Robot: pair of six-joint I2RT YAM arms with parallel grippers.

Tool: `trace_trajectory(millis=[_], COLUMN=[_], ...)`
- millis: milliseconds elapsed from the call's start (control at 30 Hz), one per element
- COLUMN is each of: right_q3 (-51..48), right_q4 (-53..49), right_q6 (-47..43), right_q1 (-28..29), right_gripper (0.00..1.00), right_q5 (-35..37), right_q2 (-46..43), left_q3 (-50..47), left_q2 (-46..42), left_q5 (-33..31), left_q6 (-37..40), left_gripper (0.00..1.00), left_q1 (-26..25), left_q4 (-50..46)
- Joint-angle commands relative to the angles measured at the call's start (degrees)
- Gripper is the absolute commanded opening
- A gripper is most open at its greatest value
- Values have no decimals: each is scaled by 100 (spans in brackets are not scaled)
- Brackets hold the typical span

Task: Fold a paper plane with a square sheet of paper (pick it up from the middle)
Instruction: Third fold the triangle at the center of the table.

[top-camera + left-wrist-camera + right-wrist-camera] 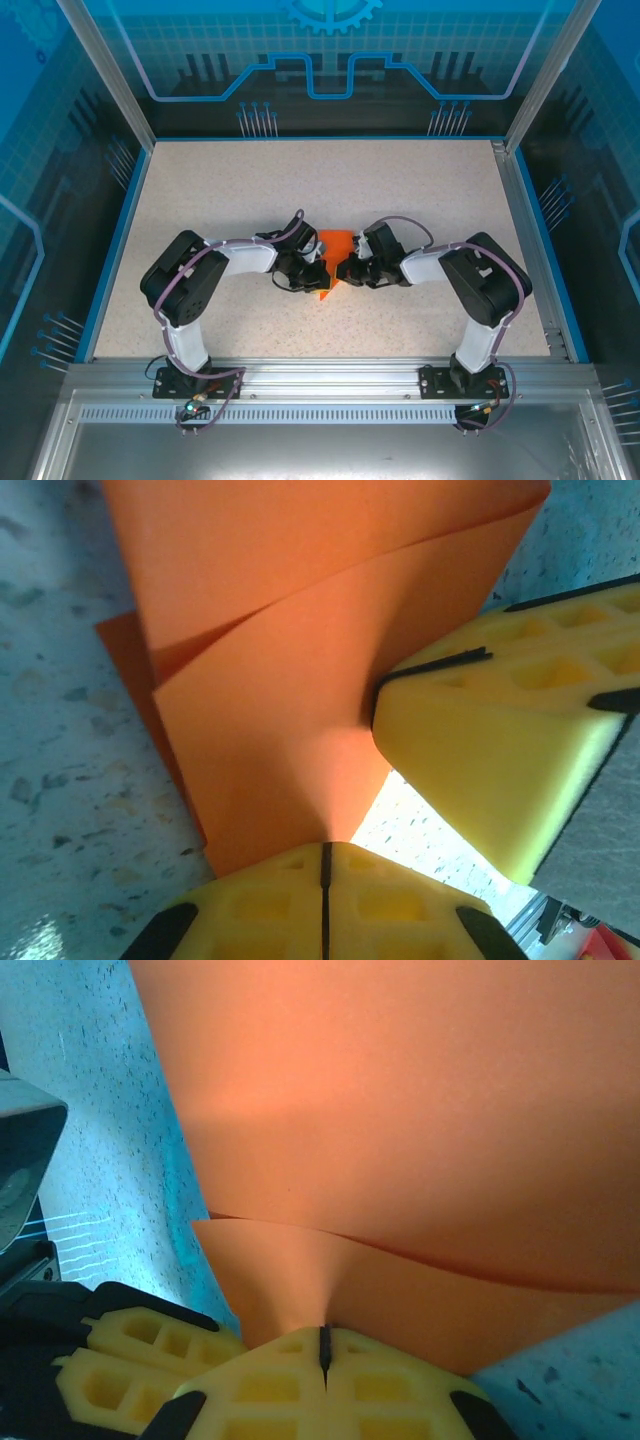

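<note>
The left gripper has its jaws pressed shut on an edge of the square sheet of paper, and the right gripper, just beside it, has its jaws clamped on the same sheet. The orange sheet, already folded into overlapping layers, sits between the arms near the middle of the tabletop; whether it is lifted I cannot tell. To fold well, I judge both pinches should move together, matching edge to edge before pressing a crease, since pulling apart could tear it.
</note>
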Motion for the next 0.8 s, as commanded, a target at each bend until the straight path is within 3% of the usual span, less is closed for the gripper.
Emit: trace_trajectory(millis=[0,467,767], right_q3=[-179,-75,151], right_q4=[40,-171,-690], right_q6=[62,-286,-327], right_q1=[-62,-1076,-1340], right_gripper=[0,1,1], right_q5=[340,331,385], right_q2=[196,108,-53], left_q3=[-188,-359,-414], left_q2=[48,-40,-64], left_q5=[-471,-640,-642], left_q6=[158,293,442], left_gripper=[7,6,6], left_q1=[-30,-34,-31], left_q4=[-392,-494,-513])
